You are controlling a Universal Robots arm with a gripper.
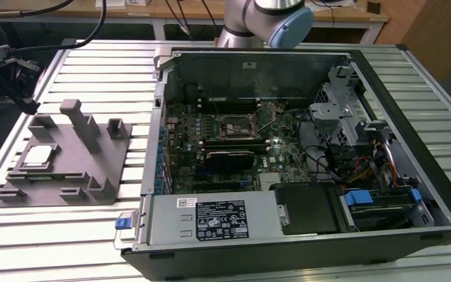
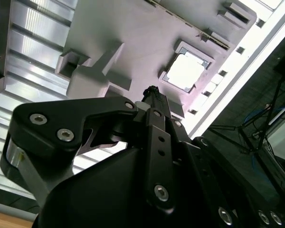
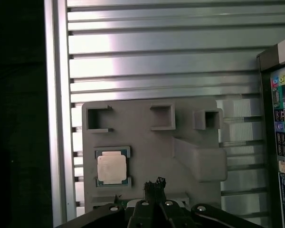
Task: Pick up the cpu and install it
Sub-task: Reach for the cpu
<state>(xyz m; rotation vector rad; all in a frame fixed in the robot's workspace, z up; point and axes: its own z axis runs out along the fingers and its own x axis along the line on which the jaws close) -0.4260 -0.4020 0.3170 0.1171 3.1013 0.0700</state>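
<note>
A: What's biggest?
B: The slatted table (image 1: pixel 84 64); on it, toward the exterior view's right, lies an open case (image 1: pixel 433 153) with its board showing

A: And beside that?
B: A grey tray (image 1: pixel 114 157), flat on the table toward the exterior view's left, just apart from the case

A: The gripper?
B: In the first wrist view the gripper (image 3: pixel 154 183) is pinched closed, with nothing between its tips; it isn't touching the tray

A: And the cpu?
B: The cpu (image 3: pixel 111 169) rests flat in a square tray pocket, silvery top up, untouched
</note>
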